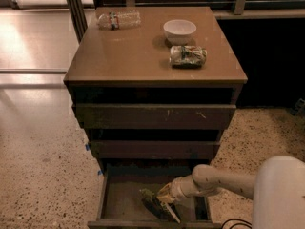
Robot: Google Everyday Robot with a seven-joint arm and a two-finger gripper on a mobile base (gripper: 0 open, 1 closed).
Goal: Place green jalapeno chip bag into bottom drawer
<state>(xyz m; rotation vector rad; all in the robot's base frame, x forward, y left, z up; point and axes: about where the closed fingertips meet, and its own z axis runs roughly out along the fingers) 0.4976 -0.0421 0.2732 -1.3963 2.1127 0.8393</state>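
Over the floor of the pulled-out dark brown wooden bottom drawer (118, 200), the flat crinkly olive-green jalapeno chip bag (154, 204) is held clamped in the tool (166, 193), its long axis slanting from the tool down toward the drawer's front.

Three drawers (152, 116), one bowl (179, 31), one bottle (119, 19).

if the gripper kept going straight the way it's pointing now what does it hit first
The gripper, inside the open dark brown bottom drawer, points left and slightly down. The crinkly olive-green chip bag sits at its tip, so that comes first; behind it probably the drawer floor, depth unclear.
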